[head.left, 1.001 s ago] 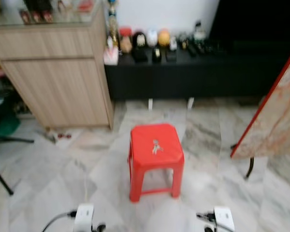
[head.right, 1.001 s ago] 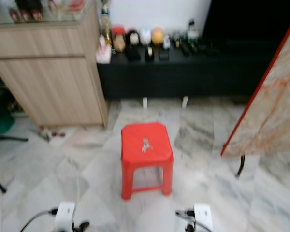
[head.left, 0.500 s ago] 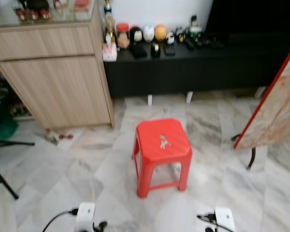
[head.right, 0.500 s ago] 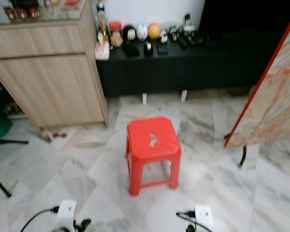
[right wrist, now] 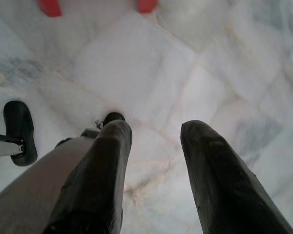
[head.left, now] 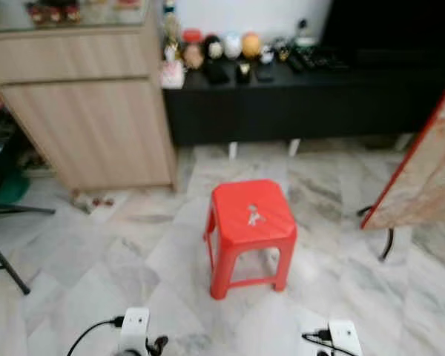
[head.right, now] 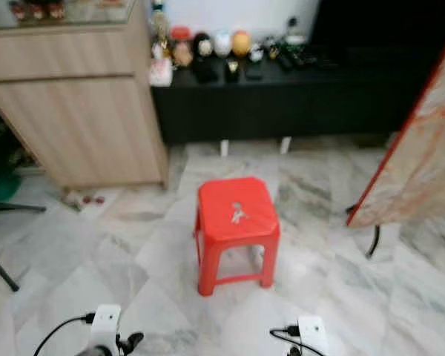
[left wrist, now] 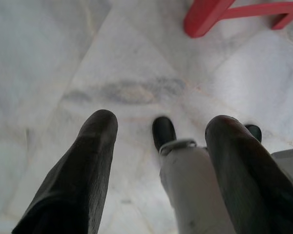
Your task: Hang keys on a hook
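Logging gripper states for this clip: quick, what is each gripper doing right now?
Left gripper: open, holding nothing, hanging over the marble floor.
Right gripper: open, holding nothing, also hanging over the floor.

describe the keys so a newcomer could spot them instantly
Start at the red plastic stool standing alone on the marble floor, in front of the long black cabinet. The keys lie on its seat, near the middle. They are the only item on the stool, a small pale silvery bunch against plain red.
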Robot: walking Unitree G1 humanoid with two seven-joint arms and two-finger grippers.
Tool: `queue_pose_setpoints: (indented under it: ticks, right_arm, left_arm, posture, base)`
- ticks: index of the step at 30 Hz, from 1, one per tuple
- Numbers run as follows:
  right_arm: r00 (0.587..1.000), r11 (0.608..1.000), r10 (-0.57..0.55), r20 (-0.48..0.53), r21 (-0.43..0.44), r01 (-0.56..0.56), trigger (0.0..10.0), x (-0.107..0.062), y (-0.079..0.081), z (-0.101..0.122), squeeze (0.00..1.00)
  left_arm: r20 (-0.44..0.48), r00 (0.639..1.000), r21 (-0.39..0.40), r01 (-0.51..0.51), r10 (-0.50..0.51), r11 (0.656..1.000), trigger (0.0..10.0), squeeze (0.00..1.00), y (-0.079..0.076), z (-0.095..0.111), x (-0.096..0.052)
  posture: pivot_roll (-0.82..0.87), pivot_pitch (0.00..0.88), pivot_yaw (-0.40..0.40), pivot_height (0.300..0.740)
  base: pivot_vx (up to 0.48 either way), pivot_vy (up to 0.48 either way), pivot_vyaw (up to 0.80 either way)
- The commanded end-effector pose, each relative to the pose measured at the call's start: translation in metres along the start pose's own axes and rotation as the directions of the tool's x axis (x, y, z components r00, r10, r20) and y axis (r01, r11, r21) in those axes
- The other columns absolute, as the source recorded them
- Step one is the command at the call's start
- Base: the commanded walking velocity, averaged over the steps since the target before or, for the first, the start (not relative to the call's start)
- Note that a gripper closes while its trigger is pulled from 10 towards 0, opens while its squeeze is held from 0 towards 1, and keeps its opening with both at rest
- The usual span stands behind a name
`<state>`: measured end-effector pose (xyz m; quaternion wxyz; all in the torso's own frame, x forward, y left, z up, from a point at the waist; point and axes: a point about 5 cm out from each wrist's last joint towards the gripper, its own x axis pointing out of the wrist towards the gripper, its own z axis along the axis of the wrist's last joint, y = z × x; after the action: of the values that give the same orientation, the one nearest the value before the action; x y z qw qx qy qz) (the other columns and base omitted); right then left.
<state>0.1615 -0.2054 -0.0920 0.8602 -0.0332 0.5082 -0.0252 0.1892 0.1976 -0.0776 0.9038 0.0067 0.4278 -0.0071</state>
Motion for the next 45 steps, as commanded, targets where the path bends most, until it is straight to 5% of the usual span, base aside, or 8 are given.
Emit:
queue_pose_setpoints:
  ticks: [1,17,45]
  right_arm:
    - [1.000,1.000,-0.006,-0.012,-0.001,0.006,10.0,-0.0003,-0.0014,-0.0022,0.00]
    - [1.000,0.998,-0.014,-0.005,0.066,0.014,10.0,-0.0004,-0.0005,-0.0036,0.00]
    - [1.000,1.000,-0.009,-0.016,-0.003,0.009,10.0,-0.0005,-0.0025,-0.0036,0.00]
  left_arm:
    - [-0.026,1.000,0.010,0.002,-0.002,1.000,10.0,0.00,-0.0006,-0.0068,-0.0012]
    - [-0.032,0.999,0.005,0.009,-0.009,1.000,10.0,0.00,-0.0007,-0.0075,-0.0013]
    - [-0.031,0.999,0.008,0.013,-0.012,1.000,10.0,0.00,-0.0024,-0.0083,-0.0014]
  posture:
    - [-0.06,0.048,-0.020,0.740]
    - [-0.06,0.052,-0.017,0.740]
    - [-0.07,0.034,-0.023,0.740]
  base:
    - [0.000,0.000,0.80]
    - [0.000,0.000,0.19]
    - [0.000,0.000,0.06]
